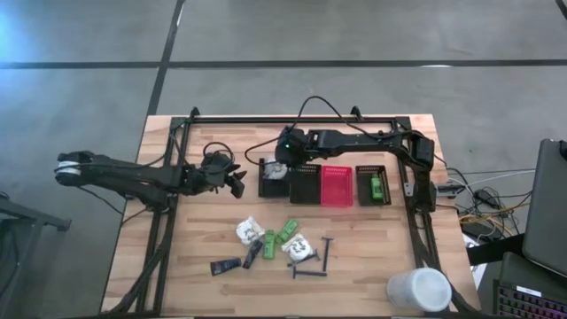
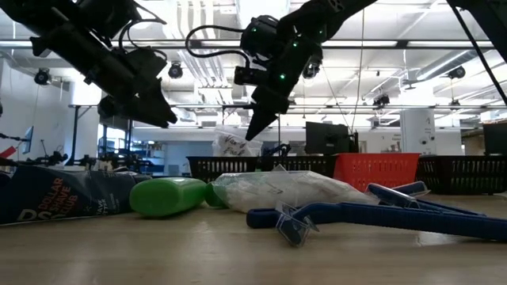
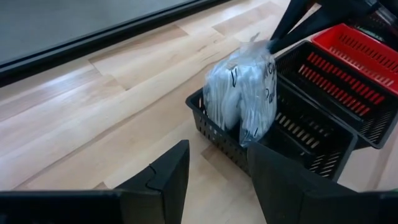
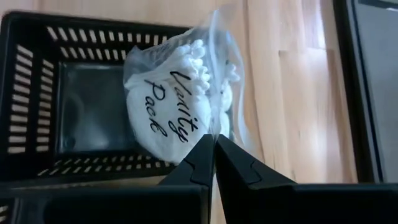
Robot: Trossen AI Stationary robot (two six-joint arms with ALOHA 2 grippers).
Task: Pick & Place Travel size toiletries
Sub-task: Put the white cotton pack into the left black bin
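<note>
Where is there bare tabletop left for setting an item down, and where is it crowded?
Bare wood lies between the bin row and the toiletries pile, and between the razors and the white cup. Crowded: the pile itself, and the leftmost black bin, where the right gripper holds a white packet.

Over the leftmost black bin (image 1: 273,182) the way down is blocked by the right claw (image 1: 276,170) pinching a white packet (image 4: 177,106), the left claw (image 1: 237,183) crowds its left, while bare surface (image 1: 204,226) lies clear in front.
</note>
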